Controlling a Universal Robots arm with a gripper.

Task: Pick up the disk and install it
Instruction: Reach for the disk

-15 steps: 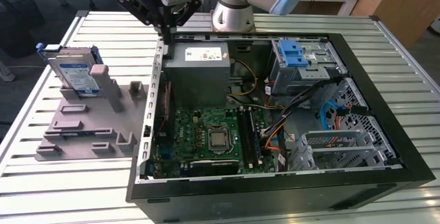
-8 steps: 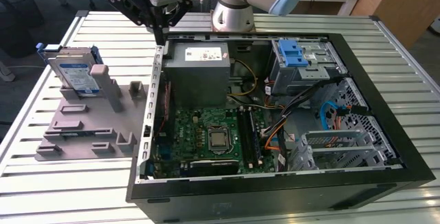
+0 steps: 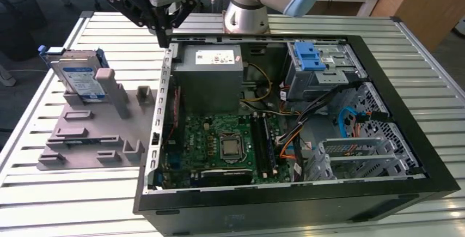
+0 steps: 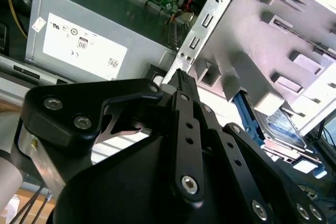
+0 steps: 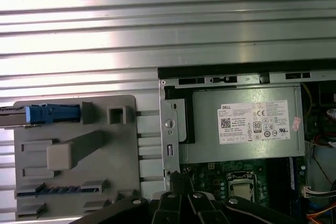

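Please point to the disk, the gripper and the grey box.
disk (image 3: 77, 79), exterior view, on its label.
gripper (image 4: 181, 76), second wrist view, at its fingertips.
grey box (image 3: 207, 87), exterior view, on its bare side.

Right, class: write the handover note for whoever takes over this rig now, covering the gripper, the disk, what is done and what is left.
The gripper is shut and empty, above the case wall, next to the power supply.
The disk stands propped in the grey fixture at the exterior view's left, outside the case.
Done: nothing that shows; the disk is not picked up.
Left: pick-up and install.
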